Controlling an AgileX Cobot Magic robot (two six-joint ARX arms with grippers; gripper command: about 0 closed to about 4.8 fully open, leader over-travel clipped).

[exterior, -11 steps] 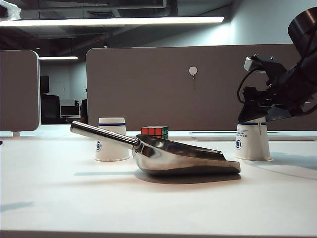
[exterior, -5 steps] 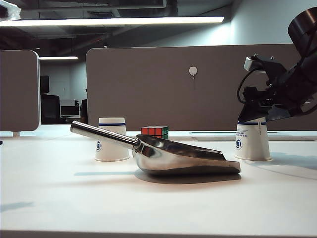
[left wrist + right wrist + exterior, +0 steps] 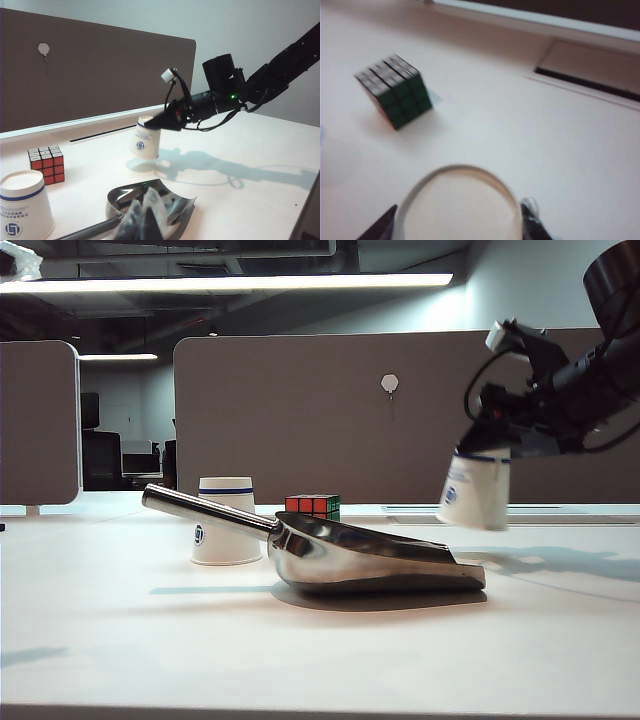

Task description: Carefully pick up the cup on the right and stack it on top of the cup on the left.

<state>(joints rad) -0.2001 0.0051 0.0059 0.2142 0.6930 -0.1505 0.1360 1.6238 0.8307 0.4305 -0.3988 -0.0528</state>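
Your exterior view sits low, near table (image 3: pixel 320 660) height, facing the grey partition (image 3: pixel 330 410) at 12 o'clock. Scoop (image 3: pixel 350 552) is nearest; left cup (image 3: pixel 226 521) at 11 o'clock, lifted cup (image 3: pixel 475 488) at 1 o'clock.

Left wrist view looks from the left side across the table, right arm at 1 o'clock; it shares left cup (image 3: pixel 22 207), cube (image 3: pixel 46 163), scoop (image 3: pixel 150 207), lifted cup (image 3: pixel 145 141).

Right wrist view looks steeply down, close over the lifted cup's base (image 3: pixel 459 205); cube (image 3: pixel 395 91) at 11 o'clock. All 3 share the cube (image 3: pixel 313 505).

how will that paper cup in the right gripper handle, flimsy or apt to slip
Probably light: the right gripper holds the paper cup clear of the table. Thin walls may dent if squeezed. It hangs tilted, so it could slip.
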